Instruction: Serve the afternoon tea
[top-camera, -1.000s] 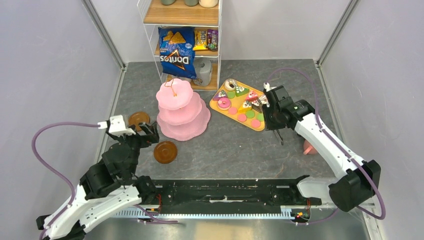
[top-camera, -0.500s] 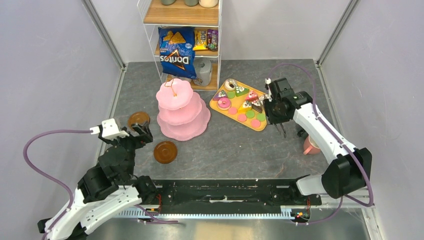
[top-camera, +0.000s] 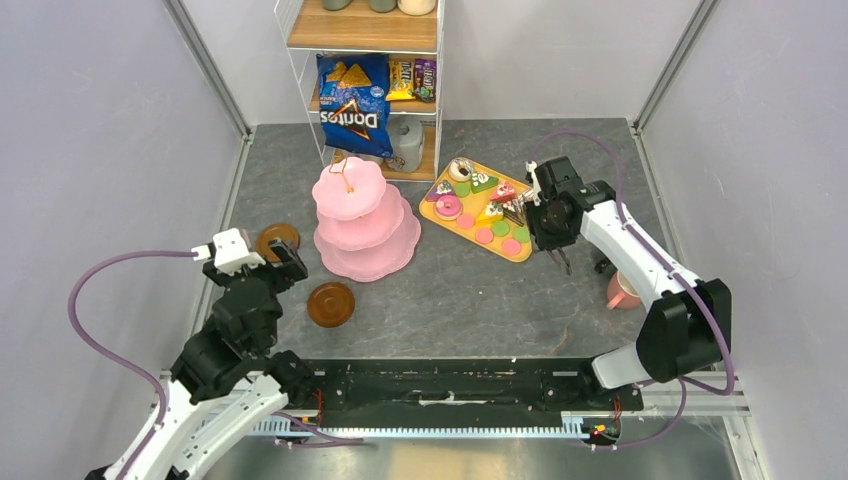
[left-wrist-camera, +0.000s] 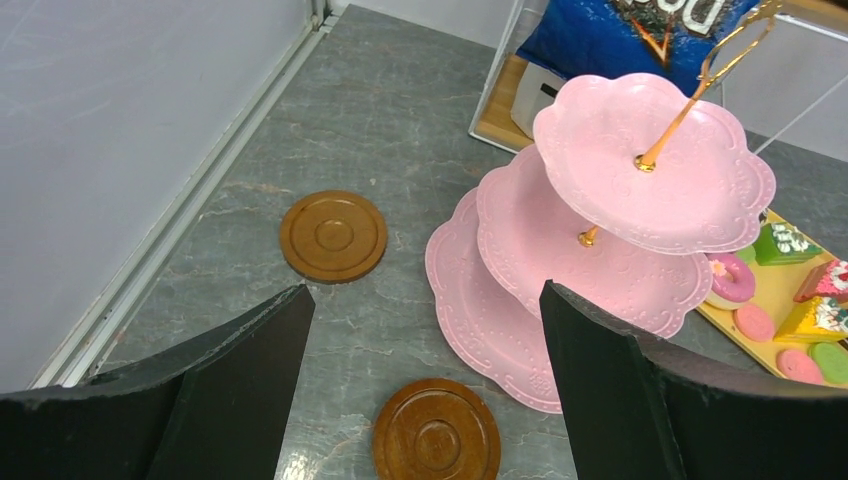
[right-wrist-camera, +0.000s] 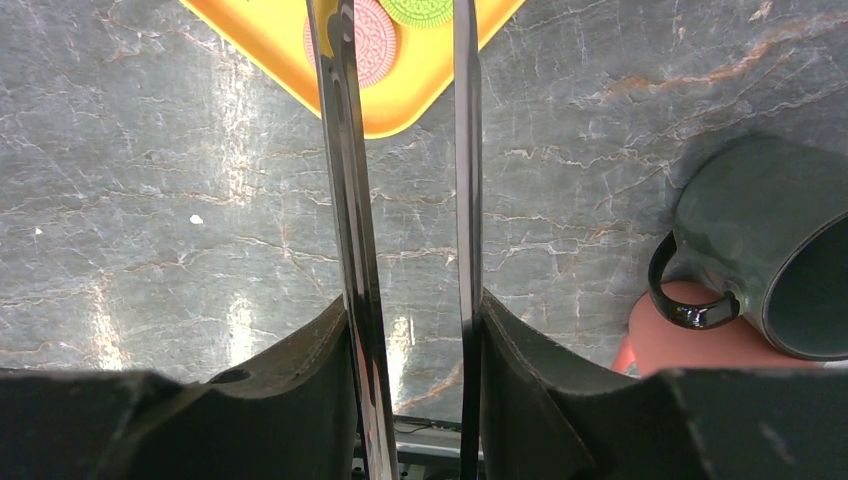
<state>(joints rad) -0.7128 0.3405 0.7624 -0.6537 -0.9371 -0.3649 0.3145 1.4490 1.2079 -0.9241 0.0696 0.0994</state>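
Nothing served yet: the pink stand (top-camera: 364, 220) is bare, all treats (top-camera: 487, 212) on the yellow tray (top-camera: 432, 212) at its 3 o'clock. Left jaws gape empty; right jaws grip the tongs (right-wrist-camera: 345, 200).

Pink scalloped stand (left-wrist-camera: 650, 170), embossed rims, gold rod (left-wrist-camera: 690, 108). Two brown saucers (top-camera: 330, 303) (top-camera: 277, 239) on the grey, white-veined table (top-camera: 470, 290). Yellow tray (right-wrist-camera: 280, 30) shows a pink macaron (right-wrist-camera: 378, 45) and a green macaron (right-wrist-camera: 420, 8). Dark-green mug (right-wrist-camera: 770, 250), pink mug (right-wrist-camera: 690, 345), mirror-silver metal tongs (right-wrist-camera: 348, 200), blue Doritos bag (top-camera: 353, 105).
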